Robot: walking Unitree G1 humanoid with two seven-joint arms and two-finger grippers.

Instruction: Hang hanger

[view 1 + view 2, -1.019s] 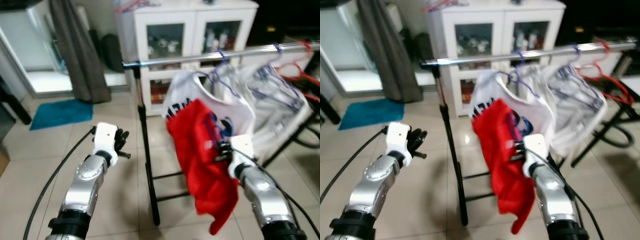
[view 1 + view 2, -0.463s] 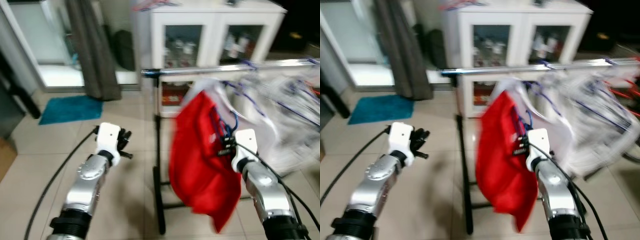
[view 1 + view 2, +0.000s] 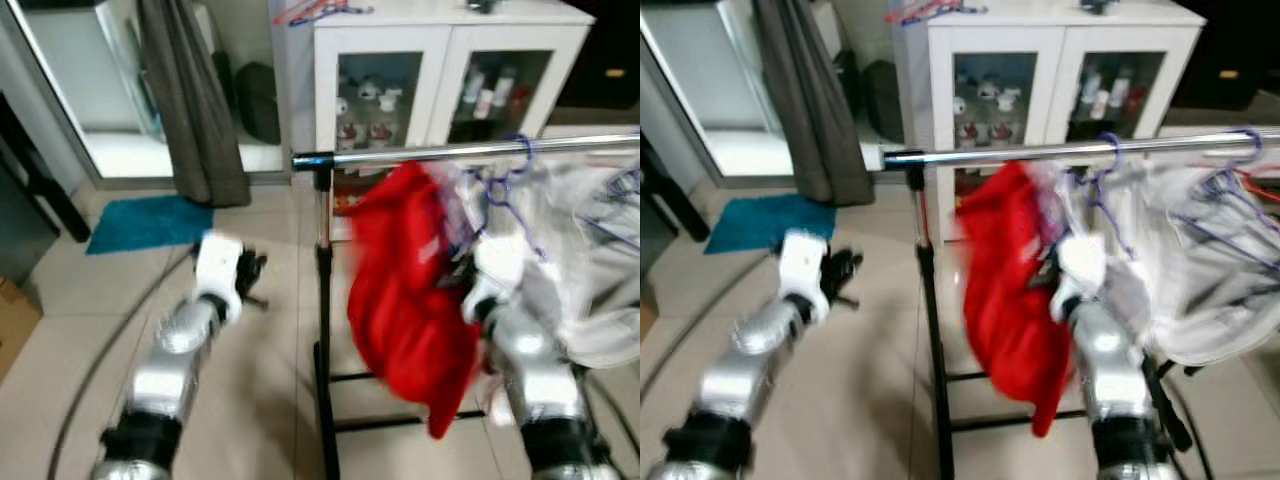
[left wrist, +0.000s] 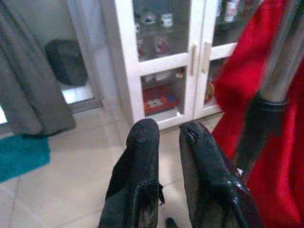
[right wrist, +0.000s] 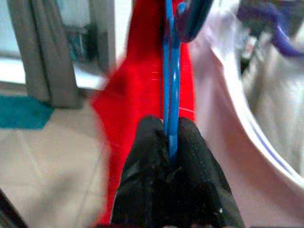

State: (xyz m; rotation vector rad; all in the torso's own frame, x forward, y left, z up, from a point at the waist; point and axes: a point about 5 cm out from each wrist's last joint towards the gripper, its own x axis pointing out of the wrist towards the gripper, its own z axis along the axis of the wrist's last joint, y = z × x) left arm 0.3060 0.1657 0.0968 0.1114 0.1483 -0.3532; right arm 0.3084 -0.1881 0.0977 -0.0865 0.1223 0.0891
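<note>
Blue hanger (image 5: 170,90) with red garment (image 3: 405,300), pinched by right gripper (image 5: 170,159), hangs below chrome rail (image 3: 470,152); hooking remains.

Both eye views look forward and down from head height at the shiny metal clothes rail (image 3: 470,152), sharing the white glass-door cabinet (image 3: 1040,90) and tiled floor (image 3: 270,330), offset slightly sideways. The left wrist view looks along its tool (image 4: 168,137) toward that same cabinet, close to the rail's black upright post (image 4: 259,128). The right wrist view sits very close against the red cloth garment (image 5: 142,80).
</note>
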